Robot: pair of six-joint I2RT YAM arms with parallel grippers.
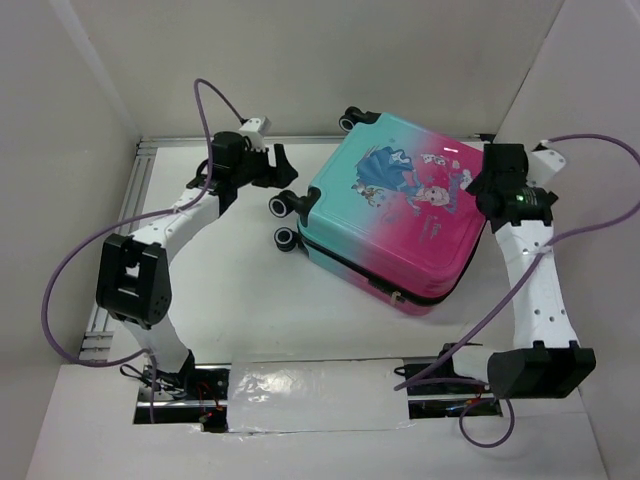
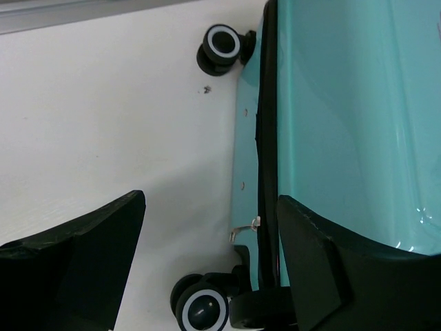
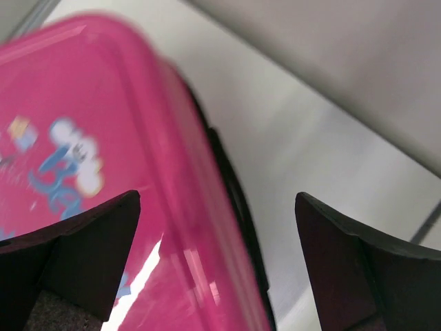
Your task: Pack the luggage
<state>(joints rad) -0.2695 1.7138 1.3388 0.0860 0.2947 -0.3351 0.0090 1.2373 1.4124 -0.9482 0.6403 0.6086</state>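
1. Luggage lies flat on the table, right of centre and turned at an angle. The shells are shut together and the cartoon side faces up. The teal end is toward the far left, the pink end toward the near right.
2. Wheels stick out from the teal end, toward the left arm.
3. Left gripper sits just beside the wheel end. In the wrist view its jaws are wide apart and hold nothing. One finger is over bare table, the other over the teal shell. I cannot tell whether that finger touches it.
4. The black zip seam runs between two wheels in that view.
5. Right gripper is at the far right corner of the luggage. Its jaws are spread wide and grip nothing. The pink edge lies between the fingers; the view is blurred, so contact is unclear.
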